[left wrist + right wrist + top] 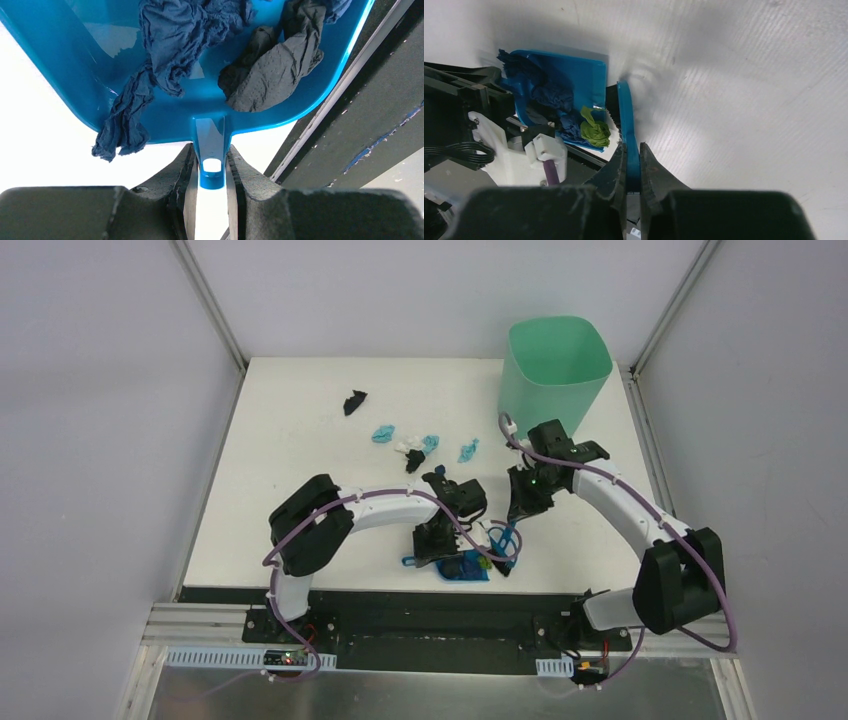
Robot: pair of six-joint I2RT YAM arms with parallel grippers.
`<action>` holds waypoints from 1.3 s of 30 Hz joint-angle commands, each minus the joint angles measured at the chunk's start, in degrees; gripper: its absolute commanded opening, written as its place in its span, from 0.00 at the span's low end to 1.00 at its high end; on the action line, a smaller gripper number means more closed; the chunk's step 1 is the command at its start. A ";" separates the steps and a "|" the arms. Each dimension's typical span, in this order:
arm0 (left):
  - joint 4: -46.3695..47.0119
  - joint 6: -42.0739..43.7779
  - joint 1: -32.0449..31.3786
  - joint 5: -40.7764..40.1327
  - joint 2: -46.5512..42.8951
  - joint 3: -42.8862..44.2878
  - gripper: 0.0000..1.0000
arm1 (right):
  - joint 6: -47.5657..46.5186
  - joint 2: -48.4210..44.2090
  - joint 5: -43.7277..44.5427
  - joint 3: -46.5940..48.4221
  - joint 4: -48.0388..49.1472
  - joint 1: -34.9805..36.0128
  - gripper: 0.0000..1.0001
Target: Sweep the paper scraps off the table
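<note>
My left gripper [438, 538] is shut on the handle of the blue dustpan [466, 569] near the table's [290, 460] front edge. In the left wrist view the handle [212, 145] sits between my fingers, and the pan [100, 65] holds a dark blue scrap [170, 45] and a black scrap [272, 70]. My right gripper [522, 502] is shut on the blue brush [506, 540], whose bristles are at the pan's mouth. The right wrist view shows the brush [625, 120], the pan [574, 75] and a green scrap [595, 132] inside. Loose scraps lie farther back: black [354, 401], teal [383, 433], a mixed cluster [416, 450], teal [468, 450].
A light green bin [556, 365] stands at the table's back right corner, just behind my right arm. The black front edge [350, 115] runs right beside the dustpan. Grey walls enclose the table on three sides.
</note>
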 commanded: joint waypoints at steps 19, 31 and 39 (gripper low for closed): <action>-0.19 0.78 0.42 1.97 0.94 5.01 0.00 | 10.30 2.77 -15.58 5.78 0.82 -7.17 0.00; 7.09 4.03 2.36 3.82 -4.55 -3.09 0.00 | 7.68 -0.65 -11.39 5.41 3.68 -7.65 0.00; 9.02 4.75 2.95 4.27 -6.66 -4.99 0.00 | 7.60 0.45 -12.63 6.14 3.86 -7.63 0.00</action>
